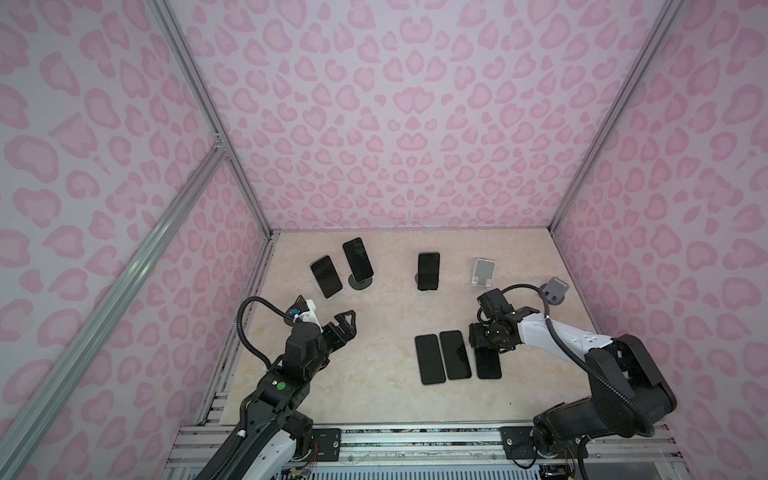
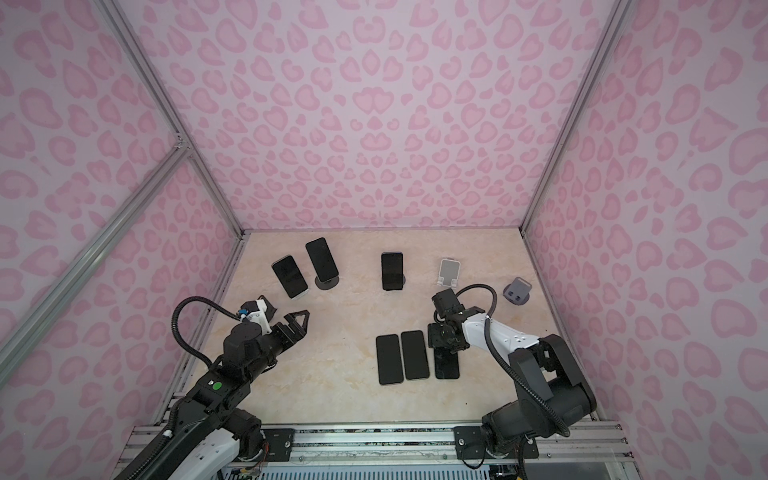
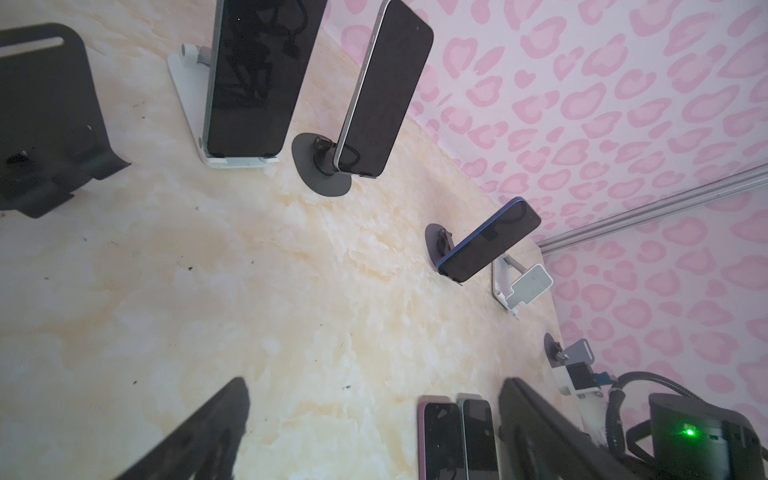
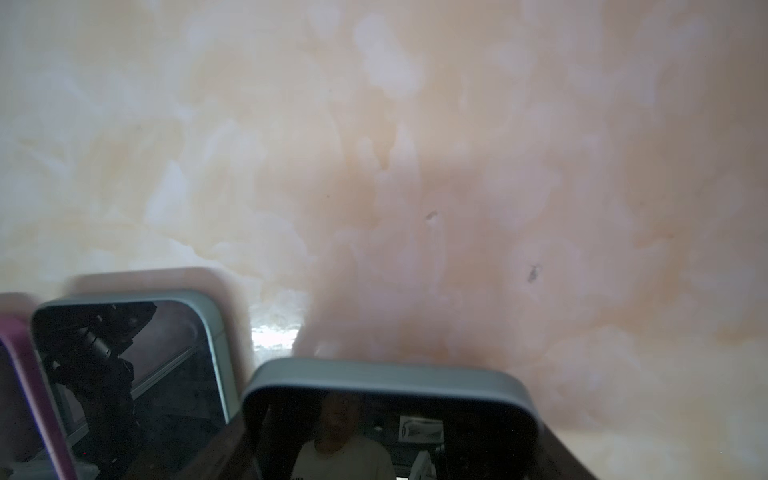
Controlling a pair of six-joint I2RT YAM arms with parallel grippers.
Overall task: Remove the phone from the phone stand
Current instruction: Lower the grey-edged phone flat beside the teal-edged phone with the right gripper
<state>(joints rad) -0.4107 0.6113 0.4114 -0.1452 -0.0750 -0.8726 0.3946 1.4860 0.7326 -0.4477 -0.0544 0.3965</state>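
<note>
Toward the near right of the bench (image 1: 374, 399), the right gripper (image 1: 482, 347) points down, its jaws clamped on the long edges of a grey-rimmed phone (image 1: 488, 365) just beside two flat phones (image 1: 455, 355). Near the far edge three other phones (image 1: 428, 270) lean on stands; a white phone stand (image 1: 483, 272) and a grey stand (image 1: 555, 291) by the far right corner are bare. The left gripper (image 1: 348, 322) hovers near the left edge, jaws wide apart.

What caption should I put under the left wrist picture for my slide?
Three dark phones lean on stands on the marble table; two flat phones lie nearby.
</note>
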